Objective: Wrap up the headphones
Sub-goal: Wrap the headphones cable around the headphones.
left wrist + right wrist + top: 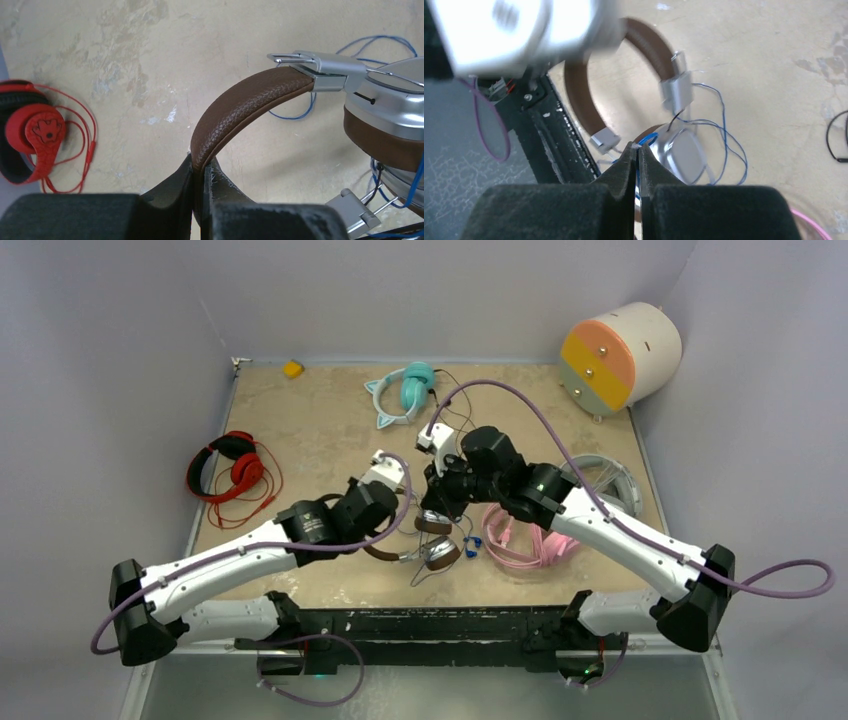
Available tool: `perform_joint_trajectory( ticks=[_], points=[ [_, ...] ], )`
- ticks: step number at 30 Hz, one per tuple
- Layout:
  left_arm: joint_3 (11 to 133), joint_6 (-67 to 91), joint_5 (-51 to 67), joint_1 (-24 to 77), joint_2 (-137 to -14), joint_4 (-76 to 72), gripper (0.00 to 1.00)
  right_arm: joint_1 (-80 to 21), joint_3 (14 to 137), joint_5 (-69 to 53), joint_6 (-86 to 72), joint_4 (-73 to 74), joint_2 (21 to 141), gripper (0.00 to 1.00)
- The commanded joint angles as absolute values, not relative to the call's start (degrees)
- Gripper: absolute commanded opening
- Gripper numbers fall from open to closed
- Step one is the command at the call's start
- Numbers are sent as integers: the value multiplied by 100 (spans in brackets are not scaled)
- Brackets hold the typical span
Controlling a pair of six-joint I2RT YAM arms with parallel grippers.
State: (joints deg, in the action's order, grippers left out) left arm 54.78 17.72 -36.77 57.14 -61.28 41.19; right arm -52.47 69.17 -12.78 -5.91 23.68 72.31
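Clamping the padded brown leather headband (240, 102) of the brown-and-silver over-ear headphones (432, 538) between its black fingers, the left gripper (199, 170) anchors the pair. Just to the right of it, the right gripper (635, 150) is pressed together, apparently pinching the thin blue cord (724, 132) beside the silver ear cup (686, 156). Winding looks under way; next, the cord likely needs leading around the headband, kept taut.

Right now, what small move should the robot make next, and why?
Probably the right hand, seemingly pinching the blue cord, should loop it around the brown headband: the left hand clamps that band, and cord lies loose beside the silver cup.
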Motion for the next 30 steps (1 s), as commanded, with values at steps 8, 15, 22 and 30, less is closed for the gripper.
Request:
perform_joint_trajectory(
  ticks=[8,15,22,30],
  points=[
    [5860,1626,-6008,6591,-6999,4453,0,-4434,6940,-1303,-572,2904,7024,0],
    [6033,1039,-5846,6600,-6865,4051,0,-4427,6883,-987,-479,3103,6887,0],
    [6511,313,-6359,6096,-6997,3494,0,-4425,7209,-1068,-431,3357,7024,0],
    [6183,-1065,-6196,6082,-6899,2797,0,-4413,7614,-338,-133,3705,7105,0]
  ],
)
